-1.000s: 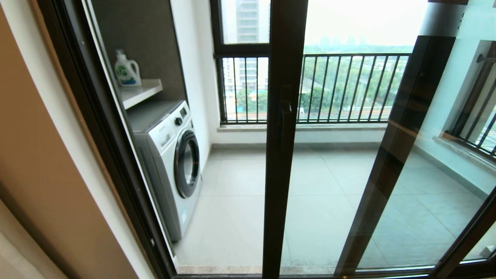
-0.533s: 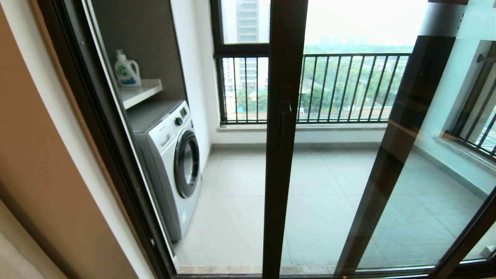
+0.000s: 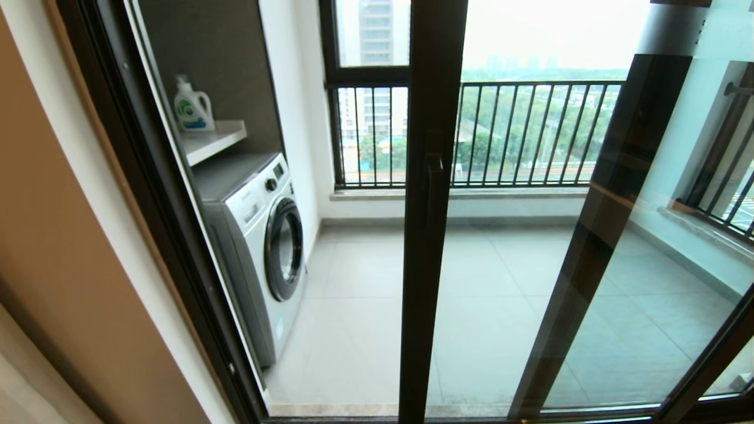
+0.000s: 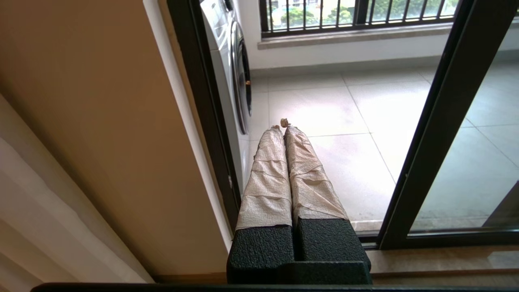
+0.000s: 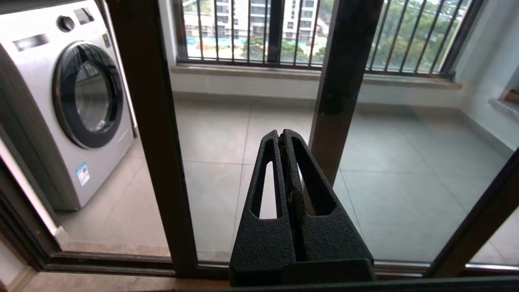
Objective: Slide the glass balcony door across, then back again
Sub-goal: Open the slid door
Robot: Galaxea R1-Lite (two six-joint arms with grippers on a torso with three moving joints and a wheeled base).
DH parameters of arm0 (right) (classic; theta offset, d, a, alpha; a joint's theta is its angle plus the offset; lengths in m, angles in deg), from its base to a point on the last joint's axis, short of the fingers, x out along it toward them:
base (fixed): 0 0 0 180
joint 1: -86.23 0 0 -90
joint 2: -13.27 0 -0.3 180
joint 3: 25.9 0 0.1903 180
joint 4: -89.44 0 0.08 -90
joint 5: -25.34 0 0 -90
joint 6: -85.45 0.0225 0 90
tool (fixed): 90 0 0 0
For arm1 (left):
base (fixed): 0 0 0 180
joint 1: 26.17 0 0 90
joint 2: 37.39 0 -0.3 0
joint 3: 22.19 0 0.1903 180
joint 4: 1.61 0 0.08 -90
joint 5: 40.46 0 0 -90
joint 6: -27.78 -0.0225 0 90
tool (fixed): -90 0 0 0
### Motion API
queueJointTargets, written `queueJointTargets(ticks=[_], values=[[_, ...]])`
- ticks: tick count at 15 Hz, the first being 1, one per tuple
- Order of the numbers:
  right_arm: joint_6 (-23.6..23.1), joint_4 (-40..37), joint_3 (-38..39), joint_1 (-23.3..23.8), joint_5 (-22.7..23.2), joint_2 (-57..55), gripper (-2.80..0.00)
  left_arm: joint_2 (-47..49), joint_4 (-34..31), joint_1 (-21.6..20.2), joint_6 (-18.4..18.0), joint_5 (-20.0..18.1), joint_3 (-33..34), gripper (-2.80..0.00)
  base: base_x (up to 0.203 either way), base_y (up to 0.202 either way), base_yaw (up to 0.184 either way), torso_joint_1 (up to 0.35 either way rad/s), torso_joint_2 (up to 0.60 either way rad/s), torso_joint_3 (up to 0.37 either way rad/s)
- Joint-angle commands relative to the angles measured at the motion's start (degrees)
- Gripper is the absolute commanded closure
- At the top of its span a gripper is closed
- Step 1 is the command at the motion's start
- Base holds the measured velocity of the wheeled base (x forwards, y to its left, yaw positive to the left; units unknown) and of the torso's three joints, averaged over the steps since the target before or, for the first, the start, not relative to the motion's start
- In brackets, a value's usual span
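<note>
The glass balcony door [image 3: 425, 265] stands partly slid across, its dark upright frame in the middle of the head view with the black bar handle [image 3: 435, 188] on it. An open gap lies between this frame and the left jamb [image 3: 171, 235]. Neither gripper shows in the head view. My left gripper [image 4: 282, 126], fingers wrapped in beige tape, is shut on nothing and points low into the gap, left of the door frame [image 4: 438, 129]. My right gripper [image 5: 281, 136] is shut and empty, facing the glass just right of the door frame [image 5: 156, 134].
A white washing machine [image 3: 259, 235] stands on the balcony's left side under a shelf with a detergent bottle [image 3: 192, 107]. A second dark-framed glass panel [image 3: 607, 235] slants at the right. The barred window [image 3: 530, 132] runs along the back. A tan wall [image 3: 53, 247] is at the left.
</note>
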Motion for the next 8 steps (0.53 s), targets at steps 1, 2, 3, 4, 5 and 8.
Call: queueJointTargets(ticks=[1,2,3,4,5,8], values=[[-0.05,-0.3,-5.21,-0.01,1.17,-5.83,0.0,0.09,0.0,-0.01,-0.03,0.0,0.0,0.0,0.0,0.0,0.0,0.0,0.0,0.0],[-0.02,-0.38,-9.15,-0.06,1.76,-10.87,0.0,0.16,0.0,-0.01,-0.03,0.0,0.0,0.0,0.0,0.0,0.0,0.0,0.0,0.0],[0.0,-0.43,-14.25,-0.1,2.48,-16.19,0.0,0.16,0.0,-0.01,-0.03,0.0,0.0,0.0,0.0,0.0,0.0,0.0,0.0,0.0],[0.01,-0.44,-19.84,-0.14,3.59,-21.26,0.0,0.15,0.0,-0.01,-0.03,0.0,0.0,0.0,0.0,0.0,0.0,0.0,0.0,0.0],[0.07,-0.43,-26.18,-0.16,5.17,-26.59,0.0,0.16,0.0,-0.01,-0.03,0.0,0.0,0.0,0.0,0.0,0.0,0.0,0.0,0.0],[0.18,-0.34,-41.98,-2.62,10.16,-43.47,0.0,0.11,0.0,-0.01,-0.03,0.0,0.0,0.0,0.0,0.0,0.0,0.0,0.0,0.0]])
